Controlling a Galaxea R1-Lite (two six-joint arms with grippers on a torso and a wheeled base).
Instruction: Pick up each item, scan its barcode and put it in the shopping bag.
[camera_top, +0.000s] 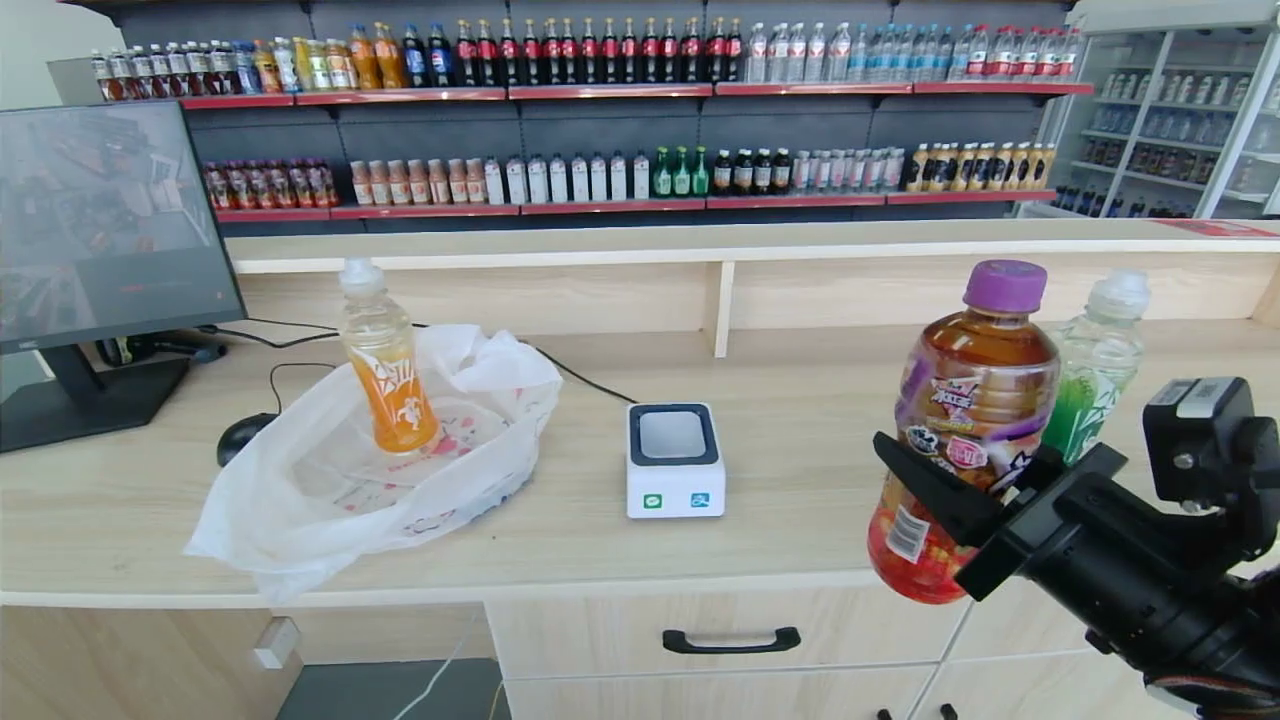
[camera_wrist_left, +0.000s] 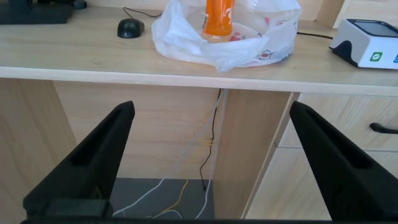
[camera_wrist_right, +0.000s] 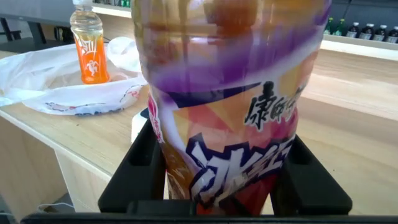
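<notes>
My right gripper (camera_top: 985, 485) is shut on a purple-capped tea bottle (camera_top: 965, 430), held upright above the counter's front right edge; its label (camera_wrist_right: 249, 124) looms close in the right wrist view. The white barcode scanner (camera_top: 674, 459) sits mid-counter, left of the held bottle. An orange drink bottle (camera_top: 388, 360) stands upright inside the white shopping bag (camera_top: 330, 480) at the left. A clear green-labelled bottle (camera_top: 1095, 365) stands behind the held one. My left gripper (camera_wrist_left: 208, 162) hangs open below the counter edge, in front of the bag (camera_wrist_left: 249, 43).
A monitor (camera_top: 105, 225) and a black mouse (camera_top: 243, 436) occupy the counter's left end, with cables running behind the bag. A raised wooden ledge (camera_top: 720, 255) backs the counter. Drawers (camera_top: 730, 640) lie under its front edge. Drink shelves fill the wall behind.
</notes>
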